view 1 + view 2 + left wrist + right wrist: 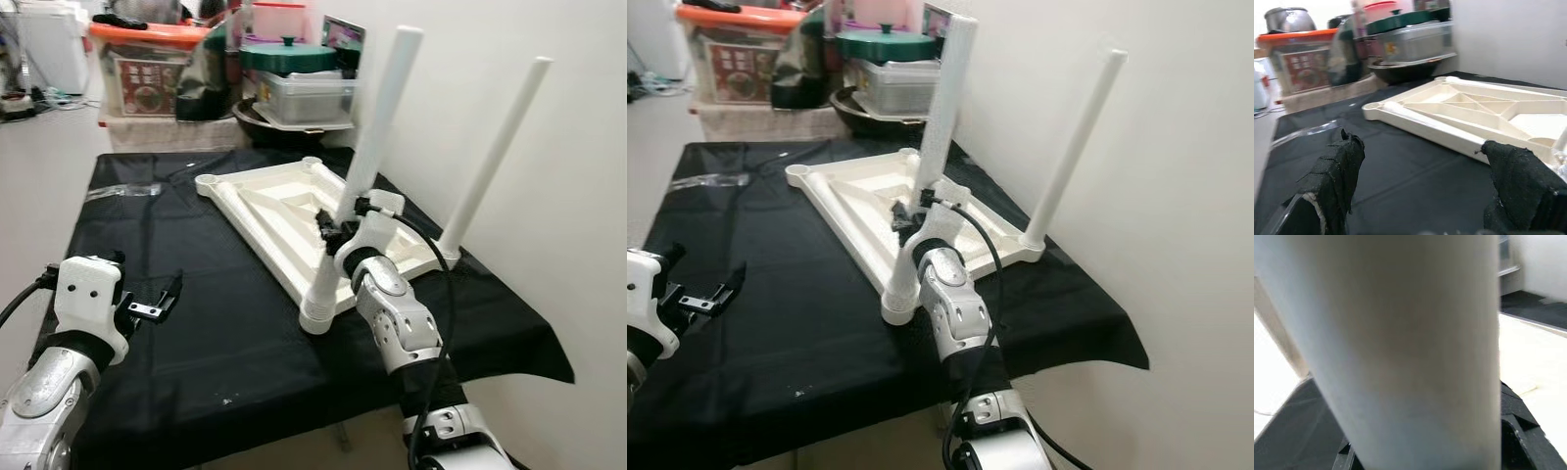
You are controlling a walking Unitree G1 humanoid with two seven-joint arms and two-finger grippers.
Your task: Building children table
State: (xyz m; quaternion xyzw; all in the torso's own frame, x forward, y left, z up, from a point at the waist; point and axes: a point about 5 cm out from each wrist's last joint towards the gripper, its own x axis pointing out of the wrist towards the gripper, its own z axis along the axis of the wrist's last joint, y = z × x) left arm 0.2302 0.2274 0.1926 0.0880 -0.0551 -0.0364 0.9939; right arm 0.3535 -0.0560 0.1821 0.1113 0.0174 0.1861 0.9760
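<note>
A: How is the near leg held?

B: It is clamped by the right gripper partway up, its foot at the near corner socket of the upturned tabletop. It should be kept plumb and pressed straight down. A second leg is already stood in the corner by the wall.

A: And the left gripper?

B: Spread wide and empty, above the black cloth. Storage boxes are stacked behind.
</note>
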